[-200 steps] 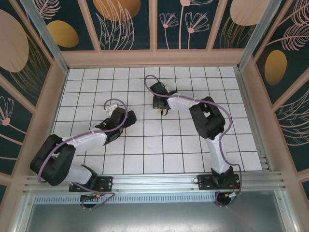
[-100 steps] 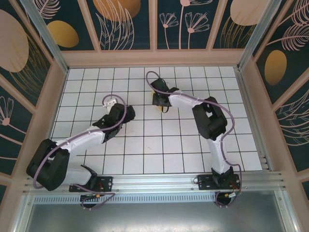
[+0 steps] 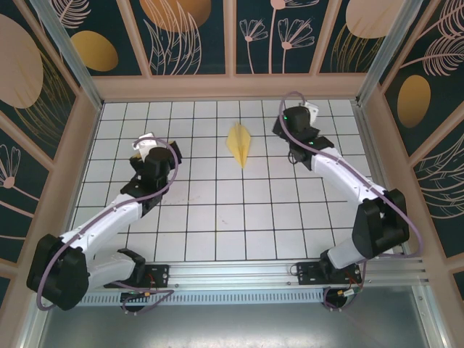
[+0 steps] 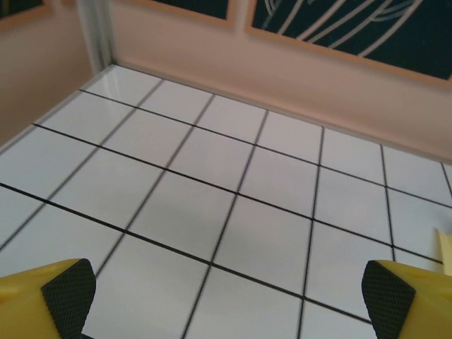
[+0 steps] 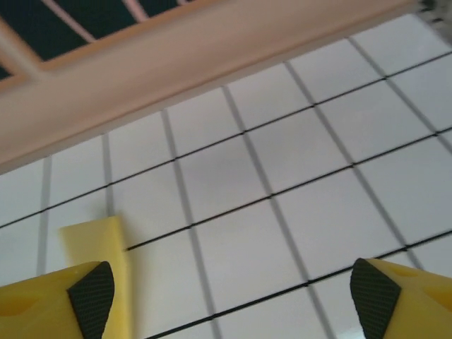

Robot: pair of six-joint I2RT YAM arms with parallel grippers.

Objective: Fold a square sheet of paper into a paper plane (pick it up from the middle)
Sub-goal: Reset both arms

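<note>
The square sheet of paper lies folded as the paper plane (image 3: 239,143), a slim yellow dart flat on the white grid table, its tip toward the near side. Nothing touches it. My left gripper (image 3: 148,150) hovers about three tiles to its left, open and empty (image 4: 226,300); a pale yellow sliver of the plane (image 4: 446,248) shows at the right edge of the left wrist view. My right gripper (image 3: 299,120) is up and to the plane's right, open and empty (image 5: 232,296). In the right wrist view the plane's end (image 5: 99,240) lies by the left fingertip (image 5: 92,296).
The pink back wall (image 3: 232,87) runs close behind both grippers, with side walls (image 3: 69,167) left and right. An aluminium rail (image 3: 239,272) marks the near edge, where the arm bases sit.
The right gripper opened, let go of the plane and swung off to the back right. The left arm drew away to the left. The plane now lies uncovered on the table.
</note>
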